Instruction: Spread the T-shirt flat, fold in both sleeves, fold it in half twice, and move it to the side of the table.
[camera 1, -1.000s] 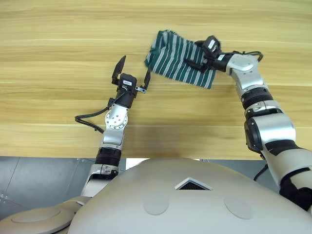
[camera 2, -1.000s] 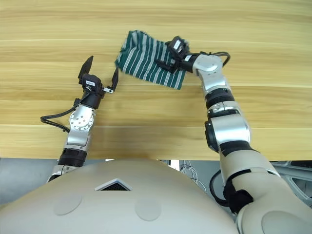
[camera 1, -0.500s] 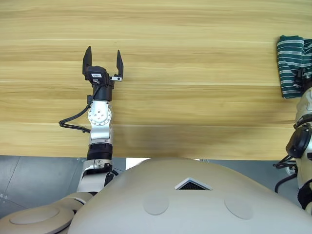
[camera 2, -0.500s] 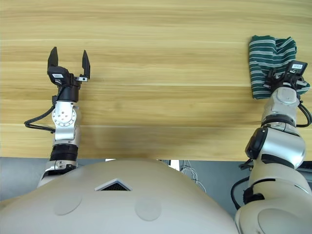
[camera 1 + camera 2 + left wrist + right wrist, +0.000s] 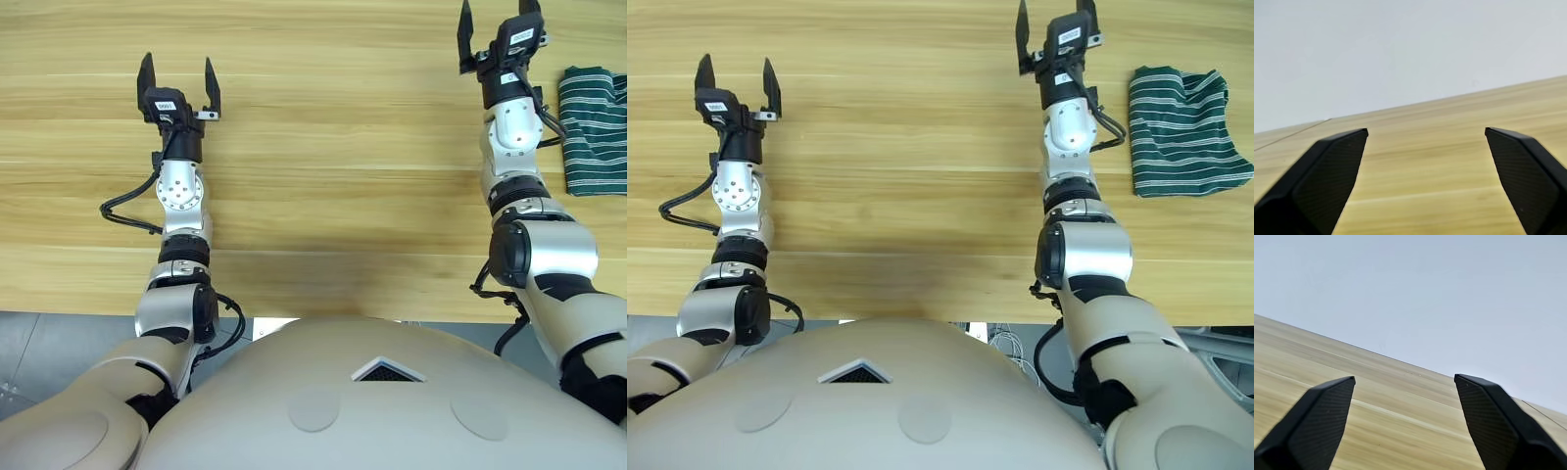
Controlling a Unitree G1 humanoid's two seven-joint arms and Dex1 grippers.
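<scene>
T-shirt (image 5: 1185, 132) lies folded into a small striped bundle, nearly square, flat on the right side of the counter (image 5: 901, 196). The right tool (image 5: 1053, 18) hangs just beside it on the inner side and a little farther out, fingers spread and gripping nothing; nothing touches the cloth. The left tool (image 5: 177, 67) is well apart over the counter's other side, also spread and empty. The right arm is plainly the nearer. To me the folding and the move aside look finished, so any last nudge would fall to that arm.
</scene>
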